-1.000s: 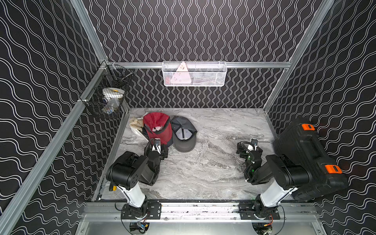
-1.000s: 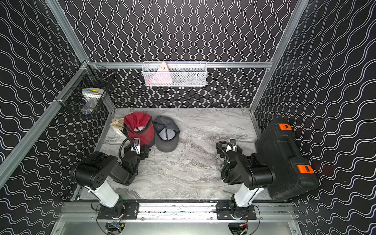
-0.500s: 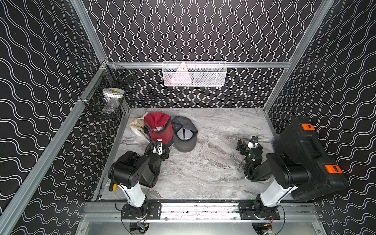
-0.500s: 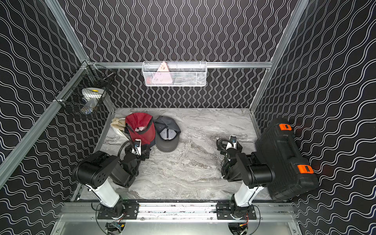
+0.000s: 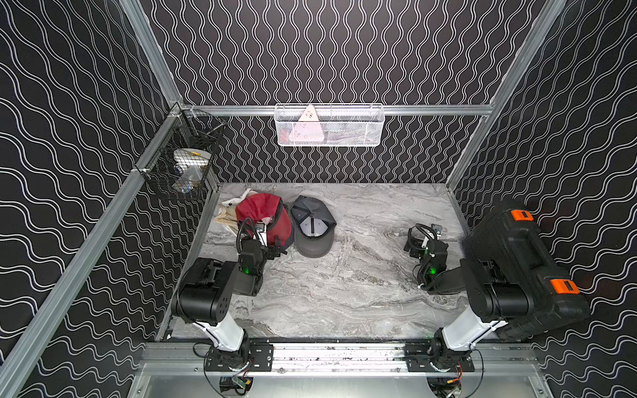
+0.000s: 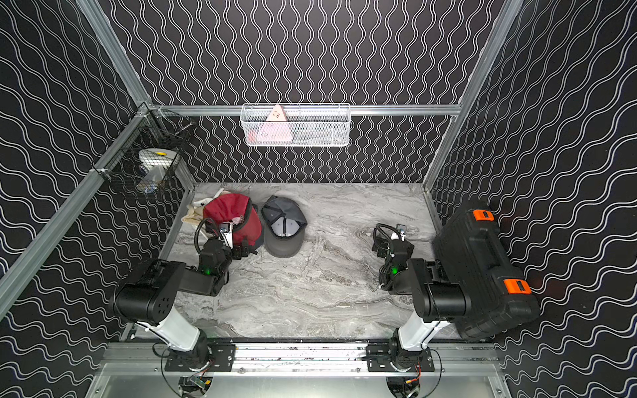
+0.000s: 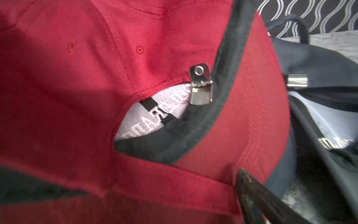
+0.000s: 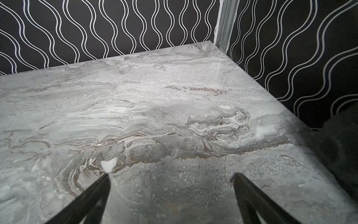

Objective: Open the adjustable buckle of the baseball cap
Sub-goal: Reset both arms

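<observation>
Marble tabletop (image 5: 344, 296): my left gripper (image 5: 270, 244), jaws wide, has edged nearer the red cap (image 5: 258, 210); right gripper (image 8: 170, 175) also gapes wide

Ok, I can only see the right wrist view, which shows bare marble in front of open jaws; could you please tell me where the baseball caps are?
Observer: Two caps lie at the far left of the table: a red cap with a grey cap to its right.
Operator: Thank you. Is the left arm near either one?
Observer: Yes, the left gripper is at the red cap's near edge, jaws wide apart.
Operator: Can you see a buckle, please?
Observer: The left wrist view shows the red cap's silver buckle beside its back opening; I cannot tell whether it is undone.
</observation>
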### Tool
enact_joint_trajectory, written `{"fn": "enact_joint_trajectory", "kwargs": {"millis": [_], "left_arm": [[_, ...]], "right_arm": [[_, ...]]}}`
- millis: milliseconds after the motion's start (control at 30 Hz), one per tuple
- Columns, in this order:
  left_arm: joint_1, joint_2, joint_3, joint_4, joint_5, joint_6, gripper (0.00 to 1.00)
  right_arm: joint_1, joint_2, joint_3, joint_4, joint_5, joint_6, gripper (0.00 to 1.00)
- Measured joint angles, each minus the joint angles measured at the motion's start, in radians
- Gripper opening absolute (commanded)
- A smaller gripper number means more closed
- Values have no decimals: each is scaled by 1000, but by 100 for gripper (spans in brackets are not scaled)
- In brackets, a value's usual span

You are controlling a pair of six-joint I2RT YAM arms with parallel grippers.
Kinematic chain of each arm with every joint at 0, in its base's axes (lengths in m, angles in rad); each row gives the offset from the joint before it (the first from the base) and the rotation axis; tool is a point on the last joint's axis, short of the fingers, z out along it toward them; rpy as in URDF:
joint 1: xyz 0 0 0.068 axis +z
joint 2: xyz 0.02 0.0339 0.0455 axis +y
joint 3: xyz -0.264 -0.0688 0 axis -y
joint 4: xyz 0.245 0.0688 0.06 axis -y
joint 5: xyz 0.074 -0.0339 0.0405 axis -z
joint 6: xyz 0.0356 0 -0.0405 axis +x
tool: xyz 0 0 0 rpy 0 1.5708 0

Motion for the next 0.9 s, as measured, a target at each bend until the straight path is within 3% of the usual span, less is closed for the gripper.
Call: {"fn": "enact_joint_trajectory", "kwargs": {"millis": [900], "left_arm": [[3, 0, 0, -23, 3, -3, 99]], "right_arm": [[1, -2, -13, -6, -7, 1, 100]]}}
